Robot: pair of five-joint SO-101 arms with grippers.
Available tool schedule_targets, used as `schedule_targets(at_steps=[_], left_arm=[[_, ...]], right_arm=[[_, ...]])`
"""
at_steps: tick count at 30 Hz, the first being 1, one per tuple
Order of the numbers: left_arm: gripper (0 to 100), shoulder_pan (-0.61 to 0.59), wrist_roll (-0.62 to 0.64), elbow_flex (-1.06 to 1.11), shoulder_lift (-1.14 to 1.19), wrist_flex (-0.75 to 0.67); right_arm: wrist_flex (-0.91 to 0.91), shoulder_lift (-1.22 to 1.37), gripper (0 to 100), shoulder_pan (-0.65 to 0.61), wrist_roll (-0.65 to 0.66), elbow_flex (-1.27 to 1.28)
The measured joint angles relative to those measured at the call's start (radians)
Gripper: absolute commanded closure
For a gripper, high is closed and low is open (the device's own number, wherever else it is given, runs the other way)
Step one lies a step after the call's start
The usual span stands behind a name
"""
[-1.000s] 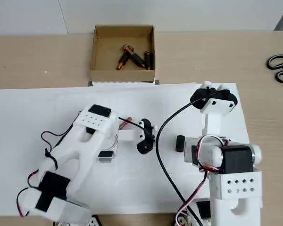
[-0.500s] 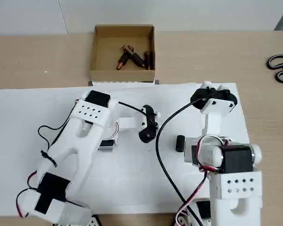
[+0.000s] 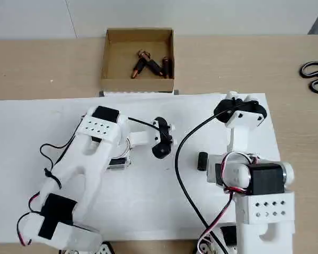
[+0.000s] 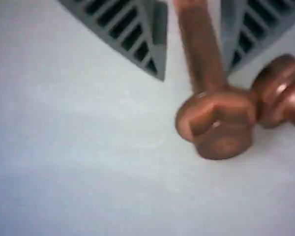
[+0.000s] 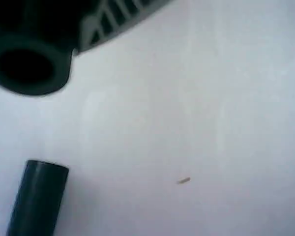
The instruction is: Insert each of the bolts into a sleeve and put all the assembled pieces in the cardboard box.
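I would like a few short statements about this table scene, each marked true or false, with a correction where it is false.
1. The cardboard box holds several assembled pieces. True.
2. The scissors lie inside the box. False: the scissors lie on the bare table, far to the side of the box.
3. The left wrist view shows two copper bolt heads close together. True: one bolt and a second bolt beside it.
4. Both arms stand over a black mat. False: a white sheet covers the table under them.
5. In the right wrist view a dark sleeve lies on the sheet. True.
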Motion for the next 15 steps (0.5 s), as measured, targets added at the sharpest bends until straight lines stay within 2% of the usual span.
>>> schedule_targets(at_steps=[15], left_arm=[[94,0.000,0.000,-0.009,0.175,-0.068]], right_arm=[[0.000,0.000,99.6,0.000,-0.018,0.000]])
